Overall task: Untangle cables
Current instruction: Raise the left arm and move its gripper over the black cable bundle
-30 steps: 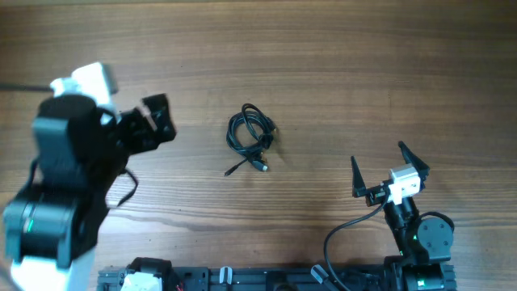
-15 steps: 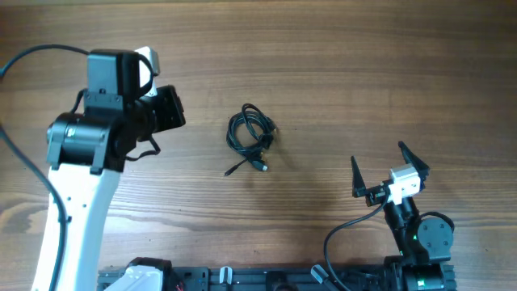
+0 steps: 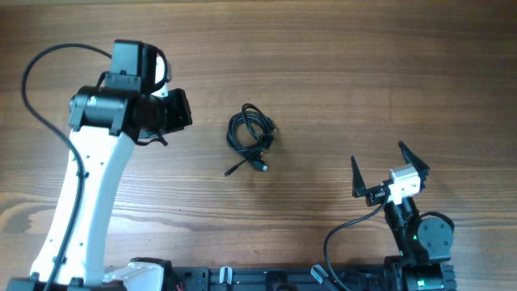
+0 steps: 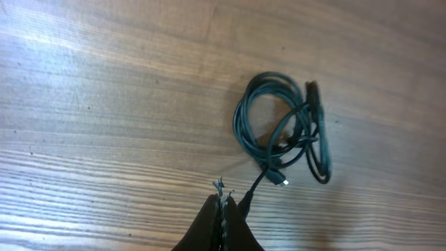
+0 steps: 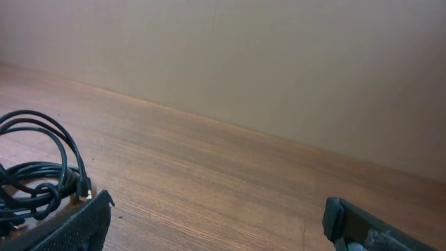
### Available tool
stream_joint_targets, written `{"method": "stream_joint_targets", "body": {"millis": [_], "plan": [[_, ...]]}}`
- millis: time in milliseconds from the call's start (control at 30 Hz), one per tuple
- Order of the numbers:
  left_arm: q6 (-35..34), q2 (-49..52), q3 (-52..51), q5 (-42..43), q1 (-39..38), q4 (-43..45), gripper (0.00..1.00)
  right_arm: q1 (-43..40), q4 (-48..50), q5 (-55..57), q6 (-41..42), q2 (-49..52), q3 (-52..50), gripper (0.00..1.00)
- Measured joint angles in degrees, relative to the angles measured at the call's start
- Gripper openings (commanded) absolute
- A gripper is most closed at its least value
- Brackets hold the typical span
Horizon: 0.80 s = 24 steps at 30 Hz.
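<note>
Cables: a small black coil of cables (image 3: 250, 132) lies on the wooden table (image 3: 347, 65), slightly toward 9 o'clock from the middle of the overhead view. Its loops overlap and cross one another.
Loose ends: a thin loose tail (image 3: 234, 169) runs out of the coil toward 7 o'clock. A short plug (image 3: 260, 166) with a pale metallic tip lies at 6 o'clock, just below the loops.
Left gripper: the left gripper (image 4: 223, 207) is at 9 o'clock from the coil, near it but apart from the loops. Its jaws are pressed together with nothing between them.
Left wrist view: the loose tail ends just beside the closed fingertips (image 4: 214, 209), at about 4 o'clock from them. It does not touch them.
Left arm: the white left arm (image 3: 81, 202) reaches up from 7 o'clock of the table.
Right gripper: the right gripper (image 3: 378, 156) is at 4 o'clock from the coil and well apart from it. Its jaws are spread wide and hold nothing.
Right wrist view: the coil shows at 9 o'clock of the frame, beyond the left finger. A plain wall (image 5: 279, 63) rises behind the table.
</note>
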Motion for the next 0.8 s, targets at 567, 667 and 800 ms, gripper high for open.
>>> {"method": "stream_joint_targets", "body": {"millis": [567, 667, 800], "plan": [[-4.3, 11.8, 0.0, 1.4, 0.0, -0.5, 0.37, 0.0, 0.0, 0.0, 0.0, 0.0, 0.0, 1.0], [-5.9, 14.0, 0.0, 1.5, -0.4, -0.1, 0.54, 0.0, 0.0, 0.0, 0.0, 0.0, 0.0, 1.0], [-6.9, 16.7, 0.0, 1.5, -3.0, 1.5, 0.59, 0.0, 0.0, 0.0, 0.0, 0.0, 0.0, 1.0]]}}
